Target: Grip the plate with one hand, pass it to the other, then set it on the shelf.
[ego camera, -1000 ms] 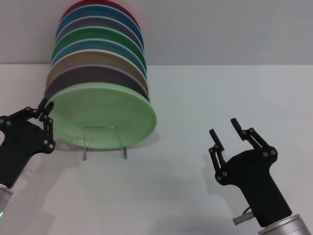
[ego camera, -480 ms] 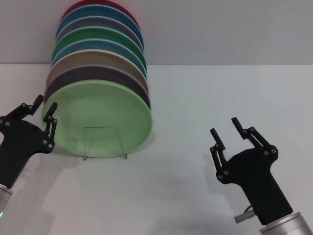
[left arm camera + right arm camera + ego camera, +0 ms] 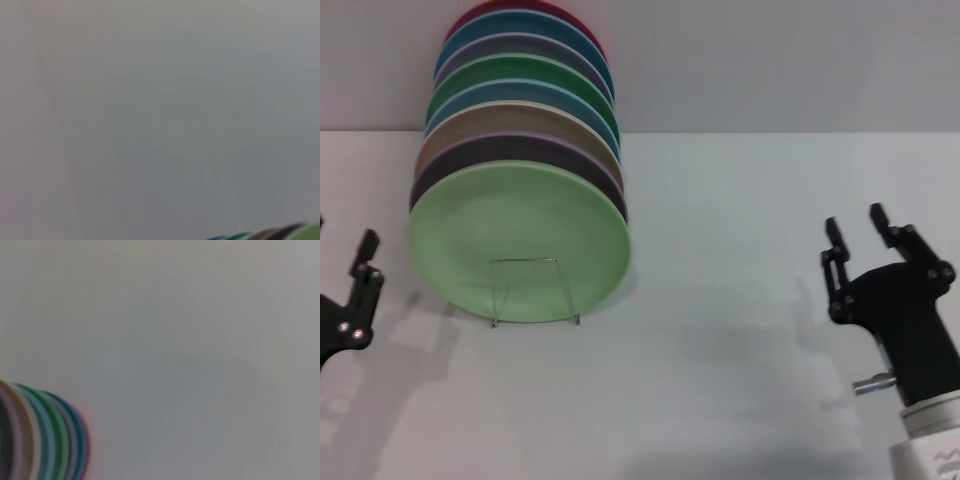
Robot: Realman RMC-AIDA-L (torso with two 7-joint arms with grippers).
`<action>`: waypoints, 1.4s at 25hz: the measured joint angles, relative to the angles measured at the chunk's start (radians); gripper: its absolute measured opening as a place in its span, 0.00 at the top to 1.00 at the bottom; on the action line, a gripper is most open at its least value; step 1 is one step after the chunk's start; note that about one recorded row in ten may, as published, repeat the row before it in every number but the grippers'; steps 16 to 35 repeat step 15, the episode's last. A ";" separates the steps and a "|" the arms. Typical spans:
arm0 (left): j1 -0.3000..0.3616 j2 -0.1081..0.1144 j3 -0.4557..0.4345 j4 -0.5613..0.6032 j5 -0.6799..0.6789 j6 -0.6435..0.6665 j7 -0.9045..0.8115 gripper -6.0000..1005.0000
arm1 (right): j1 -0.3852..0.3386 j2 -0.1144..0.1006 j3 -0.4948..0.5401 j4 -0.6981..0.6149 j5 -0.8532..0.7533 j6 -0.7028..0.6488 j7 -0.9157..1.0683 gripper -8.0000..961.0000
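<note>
The light-green plate (image 3: 520, 235) stands on edge in the thin wire shelf (image 3: 525, 290), at the front of a row of coloured plates. A sliver of its rim (image 3: 309, 233) shows in the left wrist view. My left gripper (image 3: 342, 236) is open at the far left edge of the head view, well apart from the plate, with nothing between its fingers. On the right side of the table my right gripper (image 3: 855, 222) is open and empty, far from the plate.
Behind the light-green plate lean several more plates (image 3: 520, 110) in lilac, tan, blue, dark green and red; their rims (image 3: 45, 440) show in the right wrist view. The white table (image 3: 720, 330) lies between the shelf and my right gripper.
My left gripper has let go of the plate's rim and drawn away to the left. The plate has settled more upright in the shelf. My right gripper has moved right and farther back.
</note>
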 joint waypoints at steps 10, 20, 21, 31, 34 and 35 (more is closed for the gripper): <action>-0.025 0.003 -0.024 0.007 0.000 0.018 -0.301 0.49 | 0.066 -0.006 0.086 -0.131 0.000 0.052 0.305 0.59; -0.036 0.002 -0.038 0.008 0.000 -0.008 -0.311 0.49 | 0.095 -0.006 0.083 -0.221 -0.008 0.044 0.458 0.59; -0.036 0.002 -0.038 0.008 0.000 -0.008 -0.311 0.49 | 0.095 -0.006 0.083 -0.221 -0.008 0.044 0.458 0.59; -0.036 0.002 -0.038 0.008 0.000 -0.008 -0.311 0.49 | 0.095 -0.006 0.083 -0.221 -0.008 0.044 0.458 0.59; -0.036 0.002 -0.038 0.008 0.000 -0.008 -0.311 0.49 | 0.095 -0.006 0.083 -0.221 -0.008 0.044 0.458 0.59; -0.036 0.002 -0.038 0.008 0.000 -0.008 -0.311 0.49 | 0.095 -0.006 0.083 -0.221 -0.008 0.044 0.458 0.59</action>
